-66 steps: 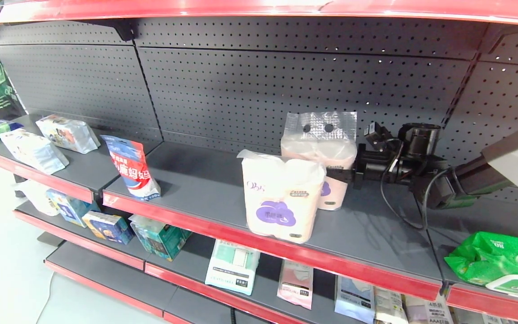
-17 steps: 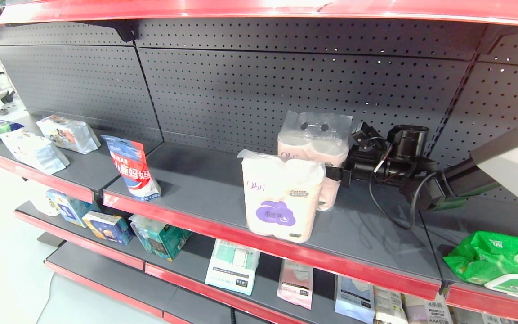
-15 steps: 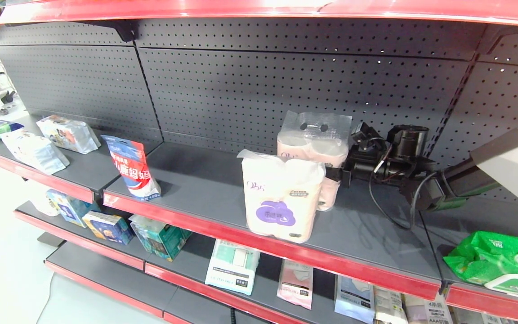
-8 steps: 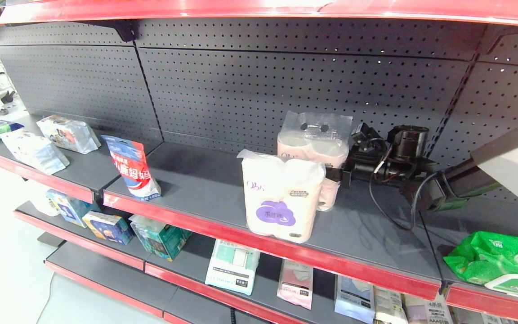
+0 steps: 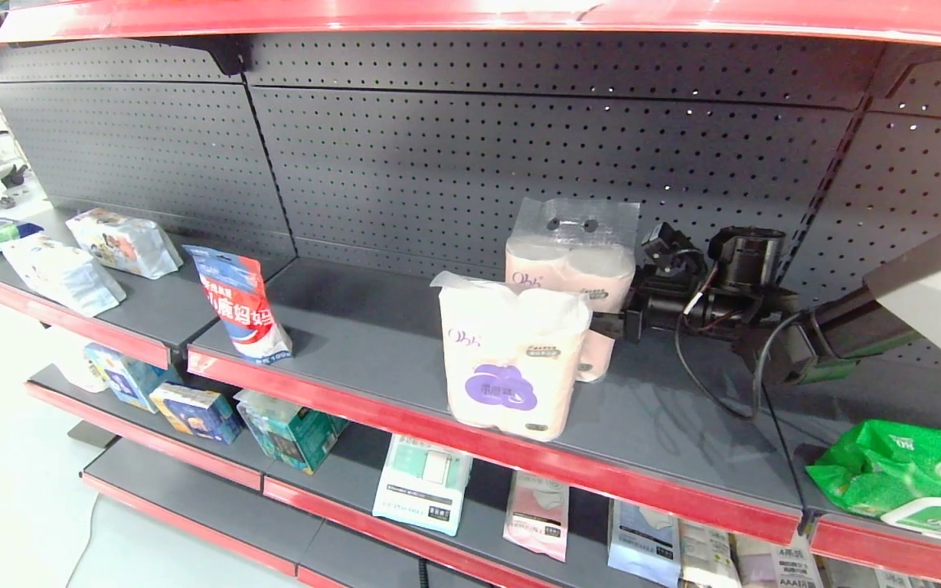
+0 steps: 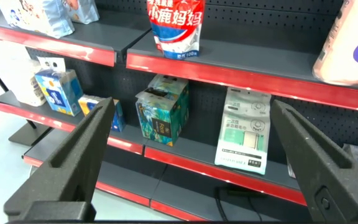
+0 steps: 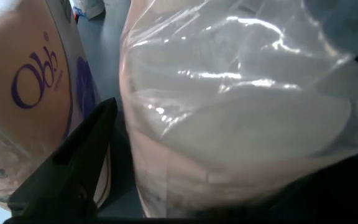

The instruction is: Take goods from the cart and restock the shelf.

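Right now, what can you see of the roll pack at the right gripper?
The rear roll pack is pale pink paper rolls in glossy clear film, with a flat two-hole carry flap on top. It stands upright on the dark shelf, close behind the front pack, which hides its lower left. The right gripper is open at its right side.

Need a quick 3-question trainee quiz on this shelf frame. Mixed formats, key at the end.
1. True or false: the left gripper is open and holds nothing.
2. Which toilet-paper pack is the open right gripper at: the front pack or the rear pack?
3. How many toilet-paper packs are on this shelf? A) one B) two C) four

Key: 1 true; 2 rear pack; 3 B.
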Available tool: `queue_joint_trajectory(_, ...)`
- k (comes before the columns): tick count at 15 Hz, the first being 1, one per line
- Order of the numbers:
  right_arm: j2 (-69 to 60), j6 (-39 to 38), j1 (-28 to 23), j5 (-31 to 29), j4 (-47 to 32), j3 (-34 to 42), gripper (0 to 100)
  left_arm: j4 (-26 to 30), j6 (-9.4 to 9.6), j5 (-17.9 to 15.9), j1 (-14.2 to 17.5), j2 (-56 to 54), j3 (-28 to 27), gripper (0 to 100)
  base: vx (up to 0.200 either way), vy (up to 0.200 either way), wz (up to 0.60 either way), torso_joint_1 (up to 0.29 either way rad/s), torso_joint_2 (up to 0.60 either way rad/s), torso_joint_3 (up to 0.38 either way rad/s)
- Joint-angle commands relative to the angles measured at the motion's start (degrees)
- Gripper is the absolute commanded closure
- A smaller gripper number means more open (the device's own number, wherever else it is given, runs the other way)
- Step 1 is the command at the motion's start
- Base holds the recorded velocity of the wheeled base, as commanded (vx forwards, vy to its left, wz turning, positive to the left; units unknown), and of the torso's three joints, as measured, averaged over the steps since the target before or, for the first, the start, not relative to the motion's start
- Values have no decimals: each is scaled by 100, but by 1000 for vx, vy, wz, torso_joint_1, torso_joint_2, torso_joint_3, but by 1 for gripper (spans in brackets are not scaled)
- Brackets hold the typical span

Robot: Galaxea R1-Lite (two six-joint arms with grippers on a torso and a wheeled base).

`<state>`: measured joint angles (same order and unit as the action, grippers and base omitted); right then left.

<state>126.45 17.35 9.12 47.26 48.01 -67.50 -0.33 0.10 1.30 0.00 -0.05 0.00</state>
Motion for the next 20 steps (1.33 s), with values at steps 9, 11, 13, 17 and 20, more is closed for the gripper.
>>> queue_joint_trajectory(9,-982,14,-349,11,7,1143,0,-2,-1,1,0,5,0,0,0,0,0,0,0,0)
queue_joint_trajectory(11,-1176,14,-464,2,7,1362,0,-2,-1,1,0,5,0,0,0,0,0,0,0,0)
queue_joint_trajectory(13,-1404,6,-657,-42,-46,1731,0,-2,-1,1,0,5,0,0,0,0,0,0,0,0)
queue_joint_trajectory(17,-2468,-364,-1325,-613,-63,3067,0,-2,-1,1,0,5,0,0,0,0,0,0,0,0)
queue_joint_trajectory(20,-3232,-961,-1580,-1474,-63,3603,0,-2,-1,1,0,5,0,0,0,0,0,0,0,0)
